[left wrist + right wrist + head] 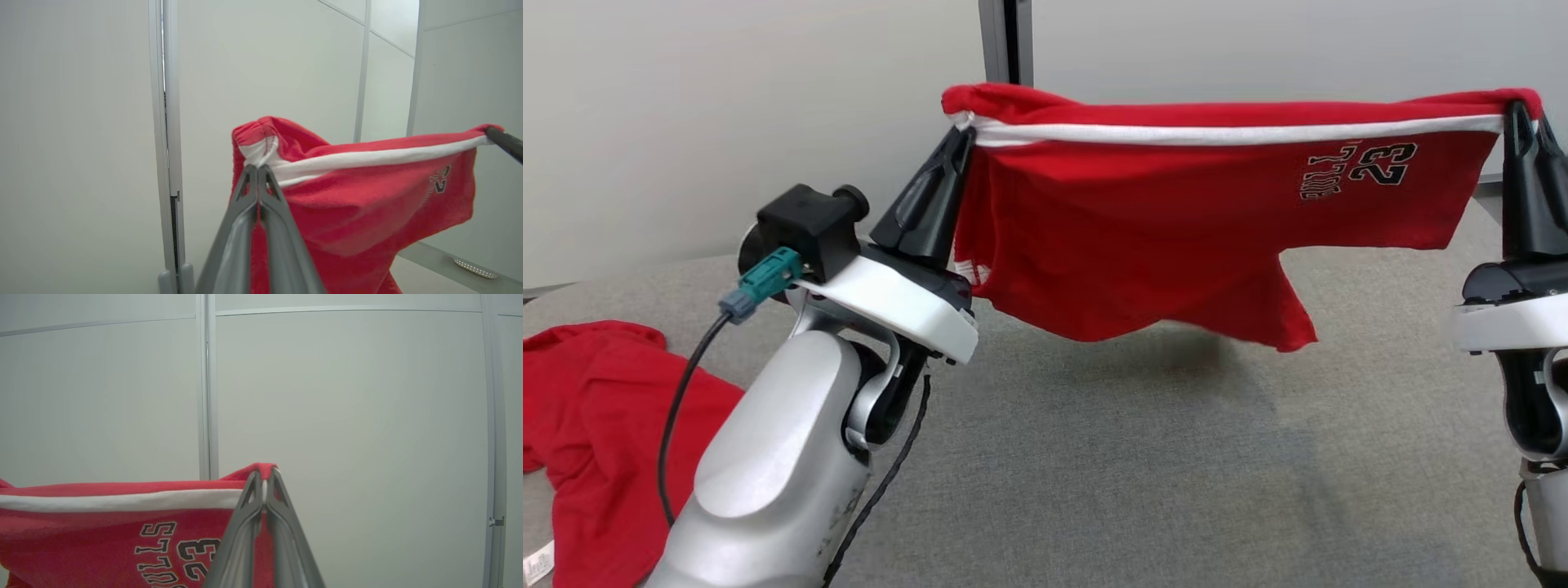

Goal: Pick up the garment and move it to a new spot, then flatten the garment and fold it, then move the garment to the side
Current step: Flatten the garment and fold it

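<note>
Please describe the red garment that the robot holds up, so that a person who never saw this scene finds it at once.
Look above the grey surface. There the garment hangs stretched between the left tool and the right tool. Unlike the other red garment lying crumpled at the left, it has a white stripe along its top and a sideways 23.

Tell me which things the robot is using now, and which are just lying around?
In use:
- red shorts, held up in the air
- left tool and right tool, pinching its top edge

Lying about:
- second red cloth, crumpled on the grey surface
</note>
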